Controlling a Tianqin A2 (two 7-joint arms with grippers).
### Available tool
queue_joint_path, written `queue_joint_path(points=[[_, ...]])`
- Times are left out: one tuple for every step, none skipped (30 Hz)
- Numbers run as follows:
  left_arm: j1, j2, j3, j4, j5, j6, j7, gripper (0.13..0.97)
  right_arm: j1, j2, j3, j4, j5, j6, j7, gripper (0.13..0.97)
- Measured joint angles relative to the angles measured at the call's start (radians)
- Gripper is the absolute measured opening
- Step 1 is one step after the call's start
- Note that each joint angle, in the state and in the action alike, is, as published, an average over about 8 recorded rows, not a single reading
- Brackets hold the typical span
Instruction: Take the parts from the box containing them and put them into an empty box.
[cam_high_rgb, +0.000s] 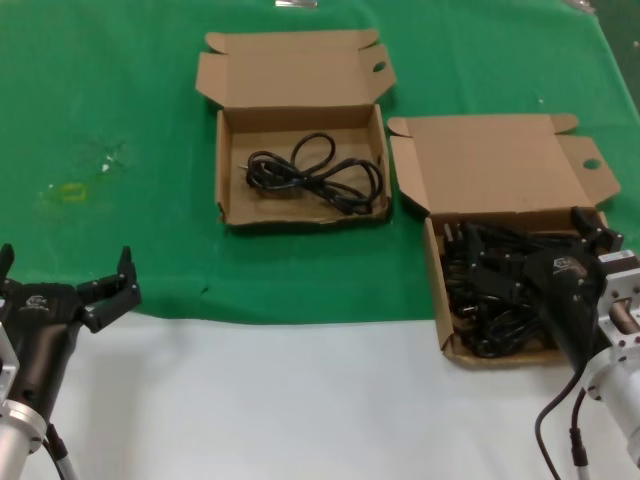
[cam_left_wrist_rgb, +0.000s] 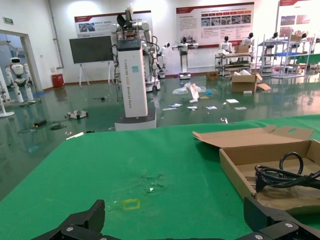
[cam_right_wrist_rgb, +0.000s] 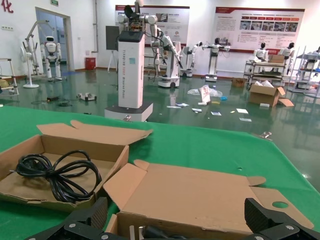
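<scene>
Two open cardboard boxes sit on a green cloth (cam_high_rgb: 120, 100) that covers the far part of the table; the near part is bare white table (cam_high_rgb: 300, 400). The box on the robot's right (cam_high_rgb: 500, 190) (lid folded back, side flap w/ an oval hole sticking out toward the right) holds a heap of black cables (cam_high_rgb: 480, 290) filling its tray. The right gripper (cam_high_rgb: 590, 235) hovers above this box, over the cable heap at the tray's right end; in the head view its fingers (cam_high_rgb: 583, 222) look spread, and the right wrist view shows both finger bases set wide apart, so the claw is released, nothing seen clamped between them. The other box (cam_high_rgb: 300, 150) lies farther back and toward the left, near the first box but apart from it, lid open to the rear w/ small corner flaps and an oval hole near the lid's right corner. One coiled black cable (cam_high_rgb: 315, 172) already lies in its tray, approx in the middle. The left gripper (cam_high_rgb: 65, 280) hovers well above the table at the near left, about at the edge where cloth meets white table, well apart from both boxes, its fingers splayed wide and holding nothing. A faint yellowish mark (cam_high_rgb: 72, 192) shows on the cloth left of the far box.
</scene>
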Motion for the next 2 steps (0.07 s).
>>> queue_joint_path(points=[[0.0,0.0,0.0,0.0,0.0,0.0,0.0,0.966,0.0,0.0,0.0,0.0,0.0,0.0,0.0,0.966],[0.0,0.0,0.0,0.0,0.0,0.0,0.0,0.966,0.0,0.0,0.0,0.0,0.0,0.0,0.0,0.966]])
